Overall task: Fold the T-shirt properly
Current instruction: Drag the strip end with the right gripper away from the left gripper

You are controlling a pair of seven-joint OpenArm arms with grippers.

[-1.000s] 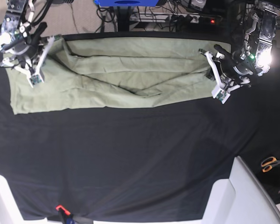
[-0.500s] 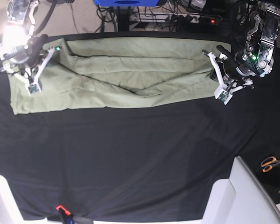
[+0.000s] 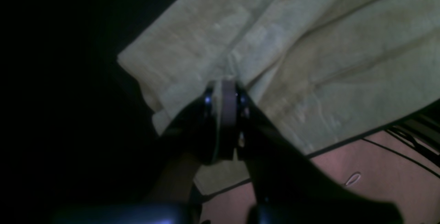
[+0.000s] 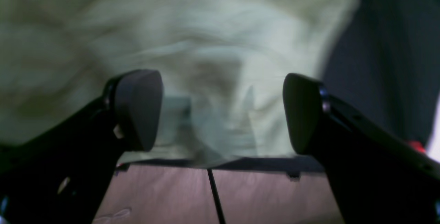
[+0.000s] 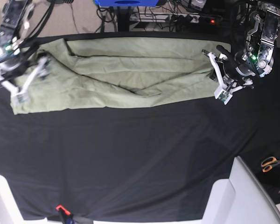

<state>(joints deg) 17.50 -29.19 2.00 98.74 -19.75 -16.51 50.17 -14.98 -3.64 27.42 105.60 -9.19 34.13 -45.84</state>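
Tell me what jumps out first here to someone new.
The pale green T-shirt, folded into a long band across the far side of the black cloth. The left hand is pinched shut on the shirt's end at the base view's right, while the right hand at the other end has its jaws wide apart above the fabric, holding nothing. Orange-handled scissors lie at the right edge.

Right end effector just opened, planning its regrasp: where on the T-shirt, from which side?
Judging by the layout, the T-shirt's near corner by the right end effector: from outside that end, low. Edges lie flat and exposed on the black cloth.
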